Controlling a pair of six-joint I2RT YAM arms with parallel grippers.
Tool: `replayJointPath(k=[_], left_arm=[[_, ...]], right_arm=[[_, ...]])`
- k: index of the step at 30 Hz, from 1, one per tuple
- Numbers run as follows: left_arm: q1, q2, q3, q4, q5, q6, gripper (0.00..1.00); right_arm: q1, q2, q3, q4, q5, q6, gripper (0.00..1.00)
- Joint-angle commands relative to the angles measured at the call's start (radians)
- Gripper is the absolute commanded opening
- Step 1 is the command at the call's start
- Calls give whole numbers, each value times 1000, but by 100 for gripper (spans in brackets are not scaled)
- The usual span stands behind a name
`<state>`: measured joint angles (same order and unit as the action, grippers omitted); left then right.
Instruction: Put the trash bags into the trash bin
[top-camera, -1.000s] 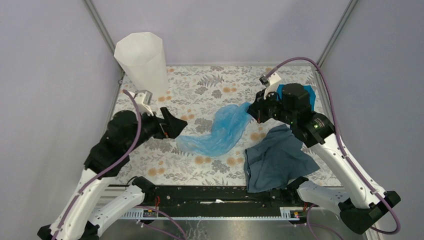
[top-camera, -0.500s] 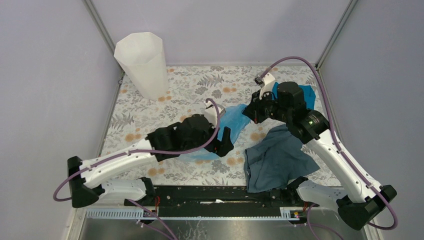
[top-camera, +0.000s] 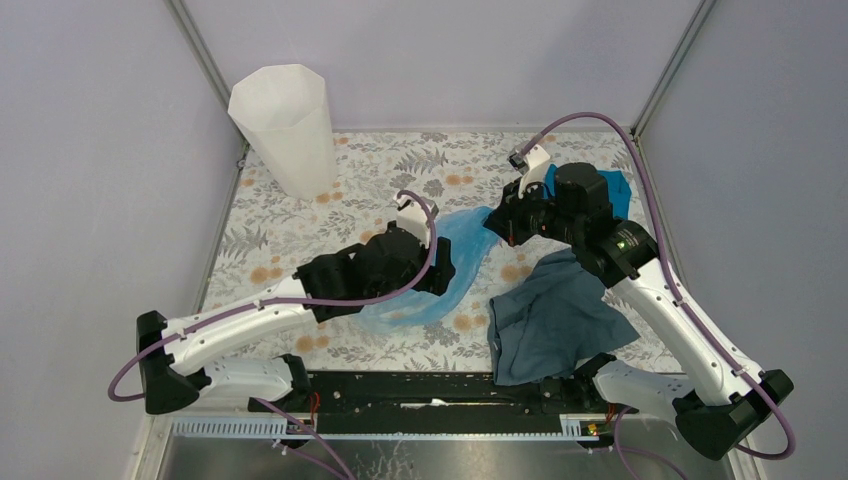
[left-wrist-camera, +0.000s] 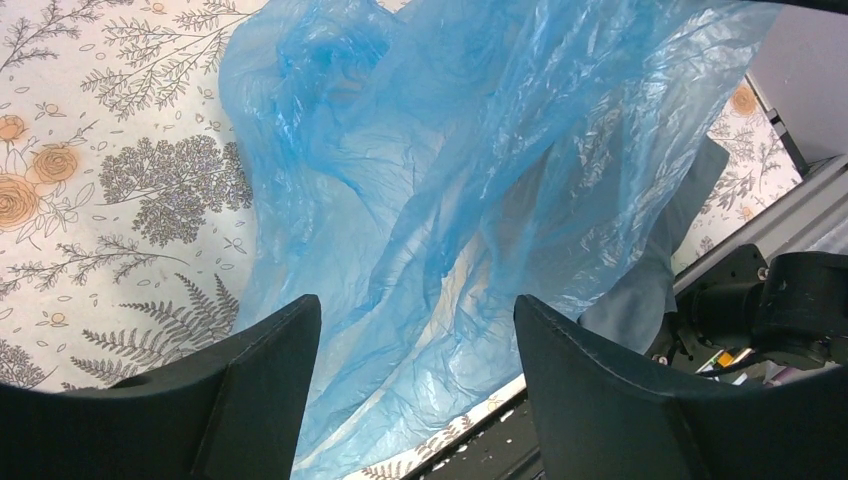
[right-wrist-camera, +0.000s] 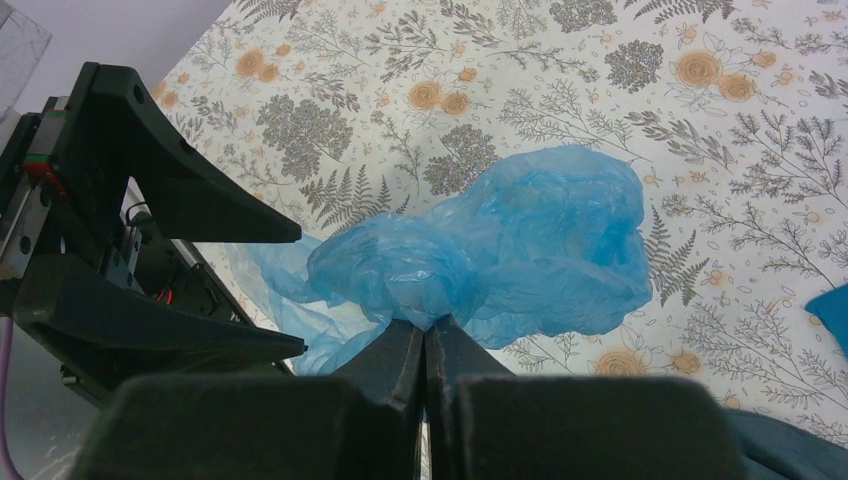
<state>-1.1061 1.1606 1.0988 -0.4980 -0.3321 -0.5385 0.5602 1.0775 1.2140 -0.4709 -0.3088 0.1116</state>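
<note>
Starting from the top camera. Held up over the floral table (top-camera: 290, 235), the light-blue trash bag (top-camera: 468, 245), spread out between the two hands. Hard to read the left gripper (top-camera: 442, 272) from up here, moving over the near-left part of the bag with its fingers hidden under the wrist. Same trouble with the right gripper (top-camera: 502, 222), up at the bag's far right corner. Well away to the far left of the left gripper, the white trash bin (top-camera: 285, 125), upright and apart from the bag. Back toward the arm bases from the right gripper, a dark grey-blue cloth (top-camera: 555, 315), rumpled. Beyond that wrist, a teal cloth (top-camera: 617, 188).

Over to the left wrist. Wide open, no question: left gripper (left-wrist-camera: 415, 350) spread apart and gripping nothing, with glossy, wrinkly bag (left-wrist-camera: 480, 170) below and ahead of the gap. Off to the right of the fingers (left-wrist-camera: 610, 400), a bit of the grey-blue cloth (left-wrist-camera: 650, 290).

Now the right wrist. Closed right up: right gripper (right-wrist-camera: 425, 345) squeezed together on a bunched fold of the bag (right-wrist-camera: 520, 240), with film puffing out just ahead of the tips. Off to its left, the left gripper (right-wrist-camera: 298, 290), gaping open, close beside the bag. At the right edge, a sliver of the teal cloth (right-wrist-camera: 832, 315).
</note>
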Motion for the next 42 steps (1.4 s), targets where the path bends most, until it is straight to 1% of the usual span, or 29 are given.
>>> replayJointPath(k=[1,2,3,4,5,6,7,8,9,10,11,12,13,14,16,18,20,22,25,28,31,33,34,35,37,38,40,42], left_arm=[[-5,46,18,58,-33,16,76],[-5,66,22,63,-31,27,73],[-5,82,32,64,-37,41,68],[-3,92,38,65,-59,51,61],[3,98,39,73,-89,60,52],[17,100,39,82,-89,69,45],[37,102,40,100,-71,77,40],[53,103,44,109,-54,83,33],[60,102,53,111,-53,89,23],[61,101,63,111,-61,96,13],[61,96,73,110,-64,98,5],[61,90,77,114,-64,100,0],[61,83,78,118,-64,98,0],[61,77,79,123,-65,91,0],[61,67,79,123,-82,62,0],[60,56,75,129,-97,20,0],[61,50,76,141,-90,-4,0],[61,50,82,147,-93,-26,0],[61,49,90,150,-102,-50,0],[61,37,88,155,-128,-73,0],[61,12,89,151,-188,-84,0],[61,-13,99,136,-239,-85,0],[61,-31,101,123,-274,-88,0],[61,-51,100,113,-324,-91,0],[61,-102,78,106,-387,-92,0],[61,-131,60,108,-405,-93,0],[62,-175,23,109,-415,-95,0],[62,-195,0,82,-409,-119,0]], right_arm=[[-3,-1,8,43,-25,-12,0],[-3,0,8,44,-27,-12,0],[-3,2,10,43,-26,-10,0],[-2,2,10,41,-24,-8,0],[-3,0,8,40,-19,-4,0],[-3,-2,3,41,-11,2,2],[-3,-6,-7,45,9,16,4],[-3,-10,-17,46,40,40,8],[-2,-14,-27,47,78,81,16],[-3,-20,-45,45,115,132,30],[-3,-27,-79,46,138,188,49],[-3,-34,-110,56,144,250,65],[0,-38,-145,66,140,311,82],[4,-37,-170,68,138,379,90],[28,-27,-205,49,172,499,99],[92,-44,-244,75,238,593,100],[163,-72,-284,101,354,682,100],[197,-97,-336,131,428,755,100],[207,-122,-425,185,450,825,100],[234,-138,-516,291,430,834,100],[259,-133,-550,322,468,781,100],[259,-120,-541,314,501,697,99],[259,-111,-522,299,541,643,99],[258,-103,-498,294,588,583,96],[239,-70,-445,286,673,464,82],[208,-39,-401,284,672,404,79],[130,34,-295,264,567,304,79],[85,104,-185,185,489,253,88]])
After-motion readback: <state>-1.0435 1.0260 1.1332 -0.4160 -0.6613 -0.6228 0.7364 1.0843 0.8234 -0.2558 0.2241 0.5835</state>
